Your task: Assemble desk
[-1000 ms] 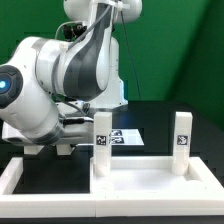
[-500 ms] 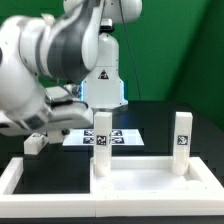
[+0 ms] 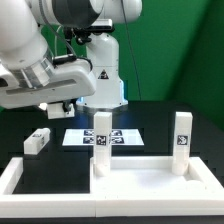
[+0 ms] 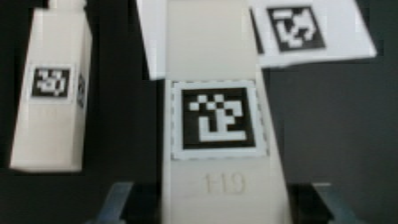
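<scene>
tabletop panel (image 3: 140, 180) nearest, first leg (image 3: 101, 150) and second leg (image 3: 181, 140) upright on it, marker board (image 3: 125, 138) behind, loose leg (image 3: 37, 141) at exterior view's left, fourth leg (image 4: 214, 120) in claw (image 4: 214, 200)

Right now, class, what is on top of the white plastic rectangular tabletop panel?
Two short white block legs stand upright on the tabletop panel: the left leg and the right leg, by the exterior view's sides. Their joints with the panel are visible.
</scene>
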Available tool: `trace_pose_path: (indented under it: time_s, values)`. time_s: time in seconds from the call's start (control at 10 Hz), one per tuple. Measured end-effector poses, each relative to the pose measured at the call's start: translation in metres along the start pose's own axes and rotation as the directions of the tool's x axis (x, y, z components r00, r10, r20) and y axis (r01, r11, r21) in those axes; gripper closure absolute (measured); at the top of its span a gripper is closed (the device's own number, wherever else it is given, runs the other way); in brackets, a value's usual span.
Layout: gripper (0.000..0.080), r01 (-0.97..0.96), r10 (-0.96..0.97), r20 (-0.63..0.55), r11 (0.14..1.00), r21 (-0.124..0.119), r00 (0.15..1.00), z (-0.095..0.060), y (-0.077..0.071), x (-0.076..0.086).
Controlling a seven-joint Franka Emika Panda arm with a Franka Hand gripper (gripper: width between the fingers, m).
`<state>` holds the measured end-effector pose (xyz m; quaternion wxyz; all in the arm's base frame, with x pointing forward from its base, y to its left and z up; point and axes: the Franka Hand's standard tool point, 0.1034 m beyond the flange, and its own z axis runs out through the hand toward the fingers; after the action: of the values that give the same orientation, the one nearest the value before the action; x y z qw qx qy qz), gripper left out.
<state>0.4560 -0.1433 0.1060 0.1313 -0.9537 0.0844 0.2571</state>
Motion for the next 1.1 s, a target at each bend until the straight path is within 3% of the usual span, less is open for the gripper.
trace_pose_path:
  time_s: [0.2,0.4,0.5,0.6,0.8,0.9,1.0,1.1]
  values:
    - [0.0509,0.02,-0.024,-0.108,0.999,-0.033,0.994,-0.016,-0.008,0.011]
    - [0.0509,0.055,-0.065,-0.223,0.997,-0.052,0.973,-0.072,-0.024,0.025]
    - [0.0509,0.075,-0.093,-0.288,0.994,-0.075,0.953,-0.098,-0.036,0.033]
    - [0.0509,0.082,-0.119,-0.385,0.991,-0.109,0.915,-0.109,-0.045,0.037]
    - [0.0509,0.066,-0.117,-0.48,0.991,-0.12,0.87,-0.099,-0.036,0.033]
    - [0.0509,0.066,-0.138,-0.547,0.987,-0.149,0.826,-0.107,-0.036,0.04]
    - [0.0509,0.084,-0.186,-0.615,0.978,-0.19,0.766,-0.122,-0.052,0.047]
    - [0.0509,0.1,-0.2,-0.666,0.977,-0.186,0.719,-0.135,-0.073,0.053]
